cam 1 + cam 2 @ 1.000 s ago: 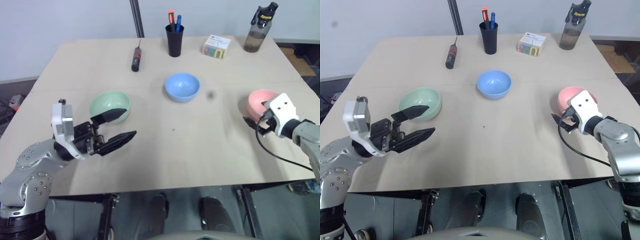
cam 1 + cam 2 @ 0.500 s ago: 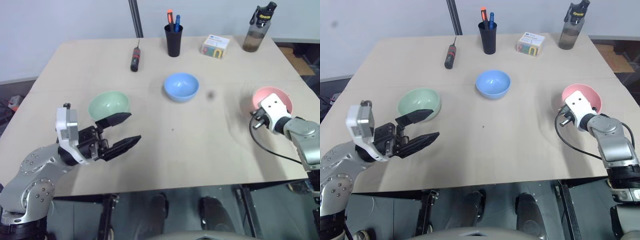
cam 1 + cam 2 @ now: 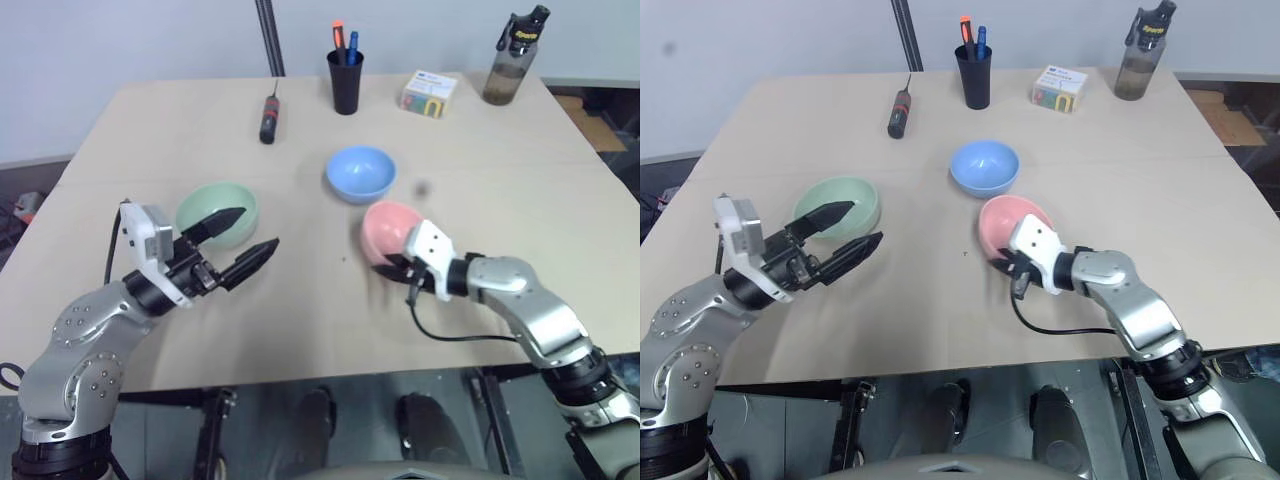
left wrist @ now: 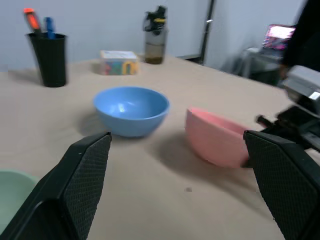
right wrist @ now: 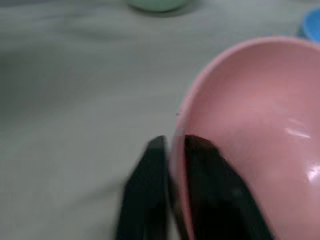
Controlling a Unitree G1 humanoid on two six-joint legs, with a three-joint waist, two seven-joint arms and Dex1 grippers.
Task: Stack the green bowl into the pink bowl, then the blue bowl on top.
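The salmon-pink round plastic bowl (image 3: 389, 229) sits tilted near the middle of the pale wooden bench (image 3: 500, 130), just in front of the light sky-blue round plastic bowl (image 3: 361, 173), which stands upright and untouched. The right pincer (image 5: 170, 165) is clamped on the pink bowl's near rim, one black finger inside the wall and one outside, as the right wrist view shows plainly. The pale mint-green round plastic bowl (image 3: 217, 213) rests upright towards the robot's left, well apart from the pink one. The left pincer (image 3: 240, 248) hangs just in front of the green bowl with its jaws spread wide and nothing between them. Judgement on handling: all three bowls appear thin-walled, light and rigid, with smooth, probably slippery surfaces; a rim pinch, one finger inside and one outside, looks the only practical hold. A light bowl held at one edge is likely to swing or tip, and may skid on the bench when set down.
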